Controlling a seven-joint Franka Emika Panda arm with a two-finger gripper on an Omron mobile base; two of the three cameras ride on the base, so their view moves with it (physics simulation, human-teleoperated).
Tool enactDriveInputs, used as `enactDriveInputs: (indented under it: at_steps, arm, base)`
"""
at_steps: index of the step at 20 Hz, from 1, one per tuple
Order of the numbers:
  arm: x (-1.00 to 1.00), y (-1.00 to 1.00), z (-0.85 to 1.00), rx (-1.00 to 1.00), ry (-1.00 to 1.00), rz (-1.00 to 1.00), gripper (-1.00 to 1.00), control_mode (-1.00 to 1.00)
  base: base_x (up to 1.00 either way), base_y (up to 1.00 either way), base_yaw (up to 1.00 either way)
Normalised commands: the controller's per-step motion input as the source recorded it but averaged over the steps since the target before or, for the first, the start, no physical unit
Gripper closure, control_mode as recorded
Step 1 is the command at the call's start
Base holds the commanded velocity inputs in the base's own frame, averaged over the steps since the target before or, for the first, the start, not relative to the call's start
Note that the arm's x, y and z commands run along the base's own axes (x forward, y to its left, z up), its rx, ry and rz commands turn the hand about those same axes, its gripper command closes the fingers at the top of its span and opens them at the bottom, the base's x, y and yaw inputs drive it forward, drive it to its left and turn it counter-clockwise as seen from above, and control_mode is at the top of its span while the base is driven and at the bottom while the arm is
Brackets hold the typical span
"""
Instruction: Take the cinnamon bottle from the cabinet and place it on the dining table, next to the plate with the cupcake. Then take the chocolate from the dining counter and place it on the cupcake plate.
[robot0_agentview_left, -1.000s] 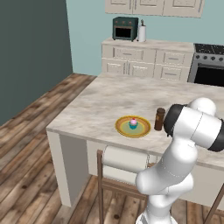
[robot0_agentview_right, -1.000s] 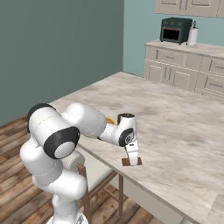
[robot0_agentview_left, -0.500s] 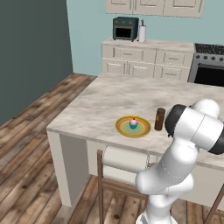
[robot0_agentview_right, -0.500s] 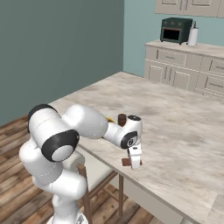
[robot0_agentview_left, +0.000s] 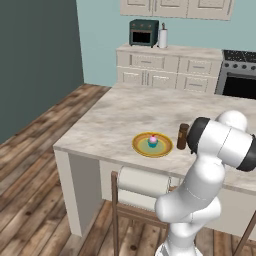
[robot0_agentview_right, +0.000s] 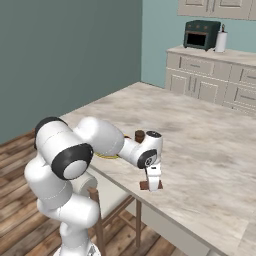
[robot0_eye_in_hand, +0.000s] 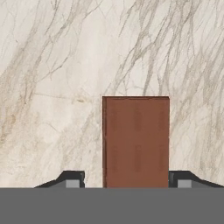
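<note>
Cinnamon bottle (robot0_agentview_left: 183, 136) stands upright on the dining table (robot0_agentview_left: 125, 110), just beside the plate (robot0_agentview_left: 152, 145) holding the cupcake (robot0_agentview_left: 153, 141); first half of the task looks done. Gripper (robot0_agentview_right: 152, 183) is low over the chocolate (robot0_eye_in_hand: 136, 141), which lies flat on the table near its front edge. Fingertips (robot0_eye_in_hand: 72, 179) straddle the bar; whether they are clamped on it, cannot tell. Remaining: lift bar, carry it to the plate.
</note>
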Motion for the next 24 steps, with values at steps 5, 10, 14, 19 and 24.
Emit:
enactDriveInputs:
  at_steps: [5,10,14,19,24]
  arm:
    - [-0.23,-0.07,-0.52,0.01,0.0,-0.01,-1.0,-1.0]
    - [-0.27,-0.08,-0.48,0.02,0.0,-0.02,-1.0,-1.0]
    - [-0.28,-0.12,-0.39,0.07,0.0,-0.05,-1.0,-1.0]
    - [-0.17,-0.06,-0.41,0.05,0.0,-0.07,-1.0,-1.0]
    - [-0.12,0.0,-0.64,0.0,0.0,-0.07,1.0,-1.0]
  base:
    - [0.0,0.0,0.0]
    - [0.0,0.0,0.0]
    - [0.0,0.0,0.0]
    - [0.0,0.0,0.0]
    - [0.0,0.0,0.0]
